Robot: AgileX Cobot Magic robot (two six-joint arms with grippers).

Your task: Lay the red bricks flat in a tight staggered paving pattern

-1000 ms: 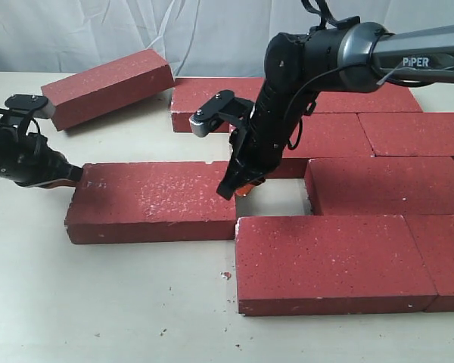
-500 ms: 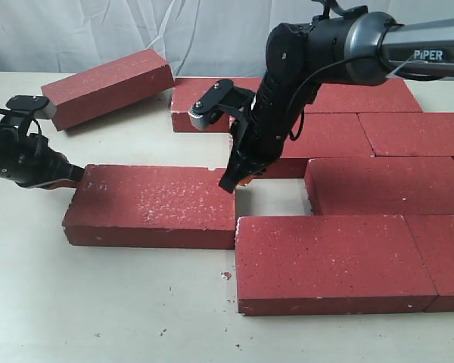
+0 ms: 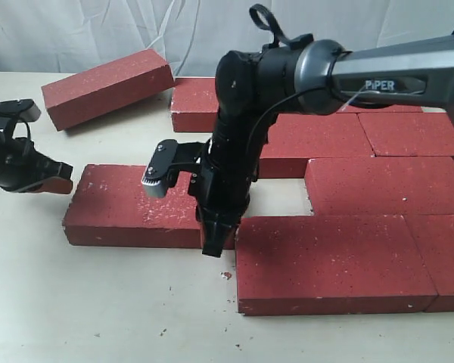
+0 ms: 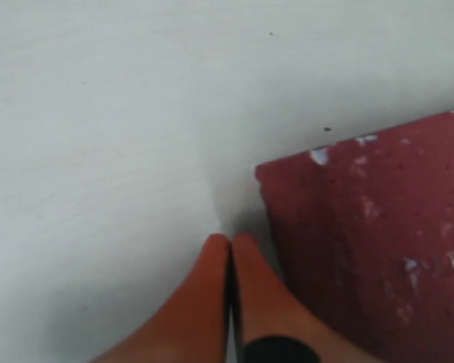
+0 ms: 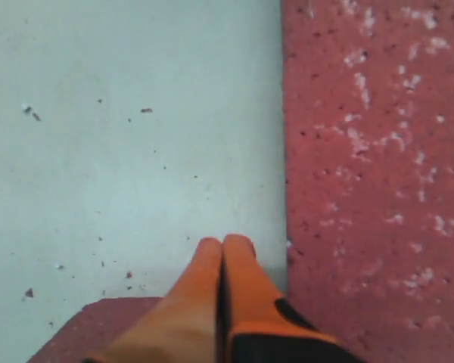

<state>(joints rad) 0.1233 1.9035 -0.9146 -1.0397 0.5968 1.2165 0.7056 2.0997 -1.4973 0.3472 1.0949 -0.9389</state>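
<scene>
**Change.** The right end effector (image 3: 212, 243) has left the open pocket (image 3: 276, 198) behind the front brick (image 3: 325, 257). It now stands at the near face of the loose brick (image 3: 129, 200), by the seam where the two bricks meet. The left end effector (image 3: 57, 184) has backed off the loose brick's left end, so its tips are just beside the brick and not touching.

The loose brick lies flat on the tabletop (image 3: 98, 302) and the pocket is not closed. One tilted brick (image 3: 106, 87) waits at the back left. Judgement: the paving is unfinished, and both arms are re-positioning for another push.

**Pose.** The right arm reaches just past the middle with its wrist pitched steeply down. Its fingers are pressed together and hold nothing. The left fingers are likewise together and empty, low over the tabletop.
</scene>
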